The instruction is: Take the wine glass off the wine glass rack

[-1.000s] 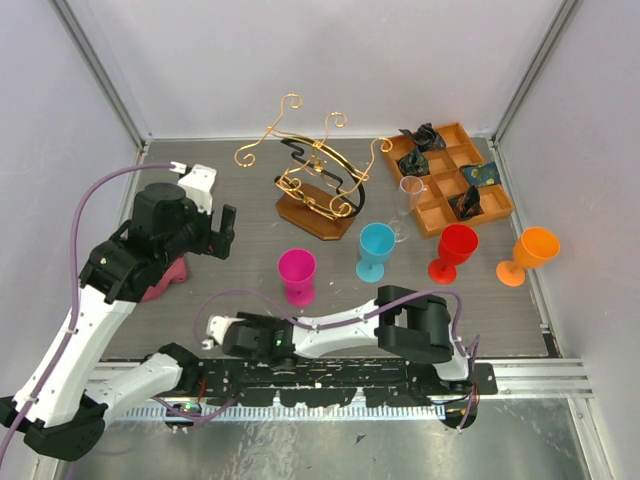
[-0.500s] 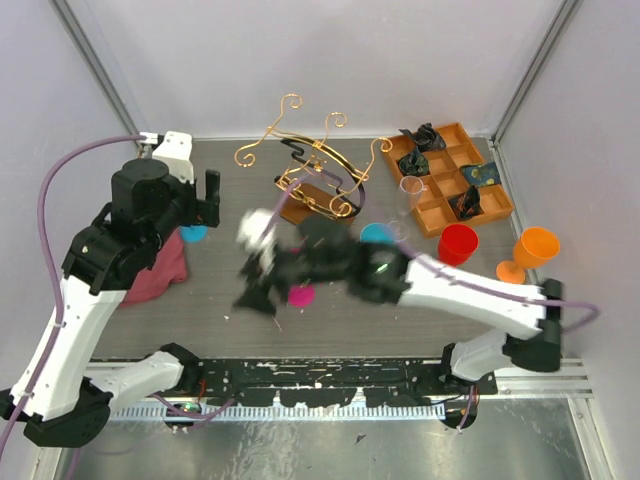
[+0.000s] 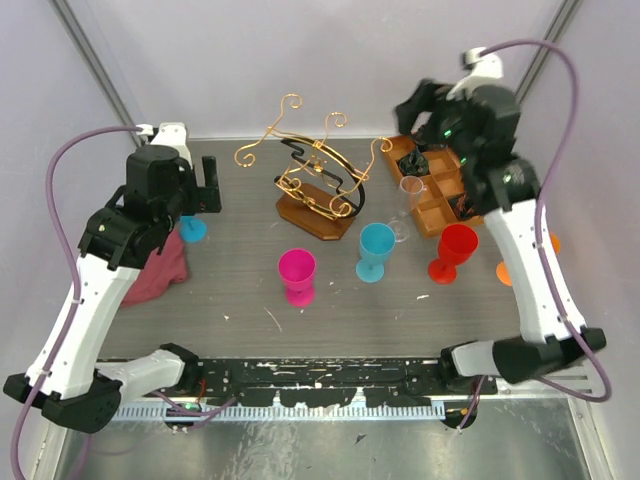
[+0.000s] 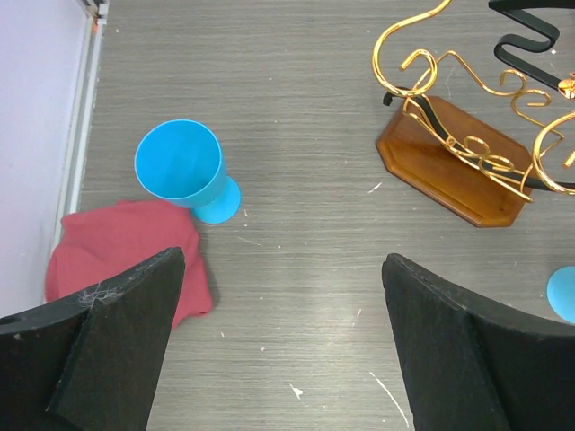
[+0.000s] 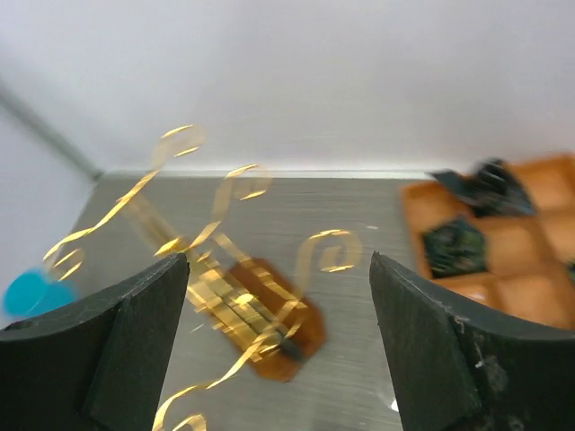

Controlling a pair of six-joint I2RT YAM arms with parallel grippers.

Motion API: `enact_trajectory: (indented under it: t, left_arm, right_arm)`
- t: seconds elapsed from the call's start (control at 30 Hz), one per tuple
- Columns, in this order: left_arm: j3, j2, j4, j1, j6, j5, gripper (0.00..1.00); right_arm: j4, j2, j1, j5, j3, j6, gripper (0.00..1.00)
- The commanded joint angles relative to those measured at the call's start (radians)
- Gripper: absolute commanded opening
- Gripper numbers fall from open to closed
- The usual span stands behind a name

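Observation:
The wine glass rack (image 3: 315, 170), gold scrolled wire on a brown wooden base, stands at the back middle. It also shows in the left wrist view (image 4: 449, 166) and, blurred, in the right wrist view (image 5: 247, 292). A clear wine glass (image 3: 410, 195) stands upright on the table between the rack and the tray. I see no glass hanging on the rack. My left gripper (image 3: 200, 195) is open and empty, raised left of the rack; its jaws (image 4: 280, 260) are wide apart. My right gripper (image 3: 412, 112) is open and empty, high above the tray, facing the rack (image 5: 278, 260).
An orange-brown compartmented tray (image 3: 455, 175) with dark items sits back right. Plastic goblets stand in front: pink (image 3: 297, 272), blue (image 3: 376, 248), red (image 3: 455, 250), and an orange one (image 3: 503, 270) partly behind the right arm. A small blue goblet (image 4: 180, 166) and a red cloth (image 4: 117, 256) lie left.
My right arm has swung up from low at the table's front, across the middle, to high at the back right. My left gripper has moved back and uncovered the small blue goblet.

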Motion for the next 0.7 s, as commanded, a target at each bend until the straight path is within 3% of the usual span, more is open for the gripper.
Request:
enact_trajectory:
  t: [0.0,0.33,0.67]
  left_arm:
    - [0.047,0.03,-0.023,0.014,-0.042,0.044,0.98]
    - [0.219,0.169,-0.119,0.083,-0.101,0.077,0.98]
    - [0.23,0.208,-0.107,0.087,-0.135,0.107,0.98]
  right_arm:
    - [-0.178,0.134,-0.297,-0.214,0.146,0.147,0.88]
    - [-0.169,0.191,-0.356,-0.231,0.138,0.119,0.9]
    - [-0.155,0.167,-0.356,-0.211,0.117,0.104,0.91]
